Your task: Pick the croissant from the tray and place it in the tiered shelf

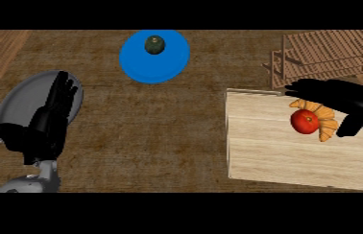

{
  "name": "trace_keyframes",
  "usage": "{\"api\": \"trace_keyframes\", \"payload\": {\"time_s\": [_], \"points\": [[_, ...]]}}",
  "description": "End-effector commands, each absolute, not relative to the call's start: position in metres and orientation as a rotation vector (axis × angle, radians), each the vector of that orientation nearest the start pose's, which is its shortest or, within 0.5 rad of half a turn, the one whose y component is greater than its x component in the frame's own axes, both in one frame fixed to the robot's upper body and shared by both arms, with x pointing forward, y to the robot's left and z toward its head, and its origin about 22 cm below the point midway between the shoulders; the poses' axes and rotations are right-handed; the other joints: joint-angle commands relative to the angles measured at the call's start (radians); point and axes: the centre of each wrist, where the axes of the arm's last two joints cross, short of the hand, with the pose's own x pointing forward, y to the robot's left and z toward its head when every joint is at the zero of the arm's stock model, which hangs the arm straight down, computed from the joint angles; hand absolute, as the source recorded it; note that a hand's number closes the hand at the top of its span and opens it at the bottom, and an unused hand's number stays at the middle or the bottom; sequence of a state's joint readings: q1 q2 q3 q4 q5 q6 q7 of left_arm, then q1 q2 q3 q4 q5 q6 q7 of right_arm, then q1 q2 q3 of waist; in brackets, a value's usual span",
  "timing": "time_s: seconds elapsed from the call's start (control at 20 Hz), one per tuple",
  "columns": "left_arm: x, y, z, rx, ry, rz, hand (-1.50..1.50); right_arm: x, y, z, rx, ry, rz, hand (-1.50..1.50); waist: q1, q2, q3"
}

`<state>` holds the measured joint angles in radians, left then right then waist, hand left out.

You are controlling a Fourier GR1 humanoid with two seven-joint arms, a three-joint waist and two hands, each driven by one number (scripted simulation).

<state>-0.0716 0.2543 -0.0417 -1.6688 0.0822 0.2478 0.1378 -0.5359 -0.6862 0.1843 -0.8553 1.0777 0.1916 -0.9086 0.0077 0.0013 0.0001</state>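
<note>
At the far left, the left hand [48, 117] stands with its fingers straight and pointing up toward the back of the counter, its grey forearm coming in from the lower left corner. It rests there, open and holding nothing, and it lies over a grey plate [21, 99] whose rim shows on either side of it.

Further along, near the back of the dark wooden counter [156, 132], sits a round blue plate [142, 67] with a dark green avocado [155, 44] on its upper part.

To the right lies the pale wooden tray [276, 151], a broad board reaching to the view's right edge. Near its upper right part the croissant [327, 123] rests on the tray, with a red tomato [305, 121] touching it on its left side.

The right hand [333, 94] comes in from the right edge and sits over the top of the croissant, fingers stretched leftward above the pastry and the thumb hanging down at its right end. The hand is partly spread around the croissant; I cannot tell whether it has closed on it.

Behind the tray, in the upper right corner, stands the slatted wooden tiered shelf [319, 53].
</note>
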Motion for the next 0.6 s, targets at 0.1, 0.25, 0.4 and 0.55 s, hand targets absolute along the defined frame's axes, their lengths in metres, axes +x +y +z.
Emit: {"api": "trace_keyframes", "payload": {"time_s": [0.1,0.25,0.4,0.55], "points": [[0.274,0.27,0.073,0.247,-1.601,0.034,0.0,0.346,-0.394,0.047,-0.399,-1.312,1.982,-1.5,-0.005,0.0,0.0],[0.263,0.278,0.064,0.258,-1.606,0.043,0.0,0.352,-0.398,0.045,-0.386,-1.279,1.981,-1.5,-0.001,0.0,0.0],[0.255,0.278,0.043,0.243,-1.612,0.031,0.0,0.356,-0.382,0.032,-0.4,-1.201,2.068,1.5,0.002,0.001,0.0],[0.26,0.268,0.051,0.245,-1.613,0.033,0.0,0.352,-0.381,0.028,-0.404,-1.316,2.124,1.5,-0.004,-0.001,0.0]]}}
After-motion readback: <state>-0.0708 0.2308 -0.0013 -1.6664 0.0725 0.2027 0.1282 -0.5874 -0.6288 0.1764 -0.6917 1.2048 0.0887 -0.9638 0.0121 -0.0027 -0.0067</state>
